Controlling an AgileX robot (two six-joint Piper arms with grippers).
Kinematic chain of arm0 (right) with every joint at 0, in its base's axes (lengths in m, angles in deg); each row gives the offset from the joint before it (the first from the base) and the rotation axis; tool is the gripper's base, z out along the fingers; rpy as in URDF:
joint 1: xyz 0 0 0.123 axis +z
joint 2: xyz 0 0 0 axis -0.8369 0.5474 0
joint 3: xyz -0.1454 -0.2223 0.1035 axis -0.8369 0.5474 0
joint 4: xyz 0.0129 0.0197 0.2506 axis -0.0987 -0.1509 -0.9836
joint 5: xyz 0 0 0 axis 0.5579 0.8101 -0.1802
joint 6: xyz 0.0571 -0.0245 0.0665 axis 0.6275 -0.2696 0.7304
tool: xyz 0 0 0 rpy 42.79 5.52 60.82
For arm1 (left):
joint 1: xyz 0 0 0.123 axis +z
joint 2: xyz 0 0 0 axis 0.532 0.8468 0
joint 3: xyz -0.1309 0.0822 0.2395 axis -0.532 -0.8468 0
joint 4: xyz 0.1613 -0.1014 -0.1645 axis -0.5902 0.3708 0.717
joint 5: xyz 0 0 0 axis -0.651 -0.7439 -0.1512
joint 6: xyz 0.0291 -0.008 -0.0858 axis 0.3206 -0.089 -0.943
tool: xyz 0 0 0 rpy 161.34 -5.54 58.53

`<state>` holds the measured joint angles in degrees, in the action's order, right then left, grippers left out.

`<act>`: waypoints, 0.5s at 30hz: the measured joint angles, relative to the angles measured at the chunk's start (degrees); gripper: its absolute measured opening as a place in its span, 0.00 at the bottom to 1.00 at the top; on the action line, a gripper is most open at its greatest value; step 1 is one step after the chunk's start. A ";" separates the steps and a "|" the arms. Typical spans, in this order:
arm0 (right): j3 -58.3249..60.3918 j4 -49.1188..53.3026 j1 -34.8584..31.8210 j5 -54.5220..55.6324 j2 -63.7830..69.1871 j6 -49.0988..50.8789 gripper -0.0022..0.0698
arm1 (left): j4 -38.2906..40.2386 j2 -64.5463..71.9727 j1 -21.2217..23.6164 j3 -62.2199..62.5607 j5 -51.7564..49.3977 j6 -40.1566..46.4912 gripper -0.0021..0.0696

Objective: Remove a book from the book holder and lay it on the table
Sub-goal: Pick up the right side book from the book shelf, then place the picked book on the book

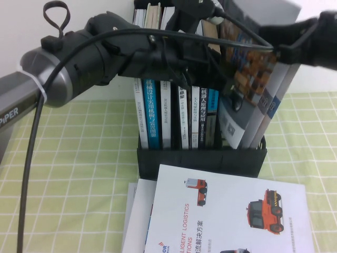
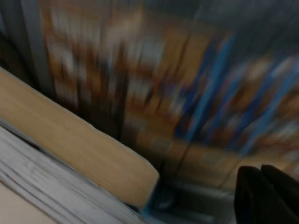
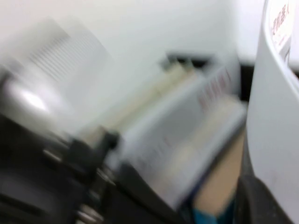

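The book (image 1: 247, 79) leans in the right end of the black book holder (image 1: 200, 161), warehouse cover toward me, its foot still inside the holder. My left gripper (image 1: 208, 60) reaches across the top of the holder from the left. In the left wrist view its dark fingers (image 2: 266, 196) sit together in front of the warehouse cover (image 2: 187, 93), holding nothing. My right gripper (image 1: 267, 30) comes in from the upper right at the book's top edge. In the right wrist view one finger (image 3: 261, 200) lies against the grey-white cover (image 3: 275, 116) with red title. The table (image 1: 79, 158) is green-checked.
Several upright books (image 1: 174, 116) fill the holder's left and middle slots. A white brochure with orange trucks (image 1: 231, 211) lies flat in front of the holder on another sheet. Two grey brochures (image 1: 274, 100) lean behind the book. A white wall stands behind.
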<state>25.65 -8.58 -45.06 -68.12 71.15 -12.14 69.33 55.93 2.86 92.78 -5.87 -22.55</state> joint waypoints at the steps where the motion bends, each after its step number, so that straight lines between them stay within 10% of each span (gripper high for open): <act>1: 0.00 0.09 0.00 -0.54 -1.31 0.00 0.06 | -0.83 -0.41 0.00 0.00 -0.58 -0.71 0.03; 15: -3.42 16.10 0.00 -21.11 -20.25 16.87 0.06 | -12.42 -15.43 6.16 0.13 -17.55 -15.79 0.03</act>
<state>22.23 7.52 -45.06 -89.24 50.90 4.73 56.90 40.50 9.02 92.91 -23.42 -38.35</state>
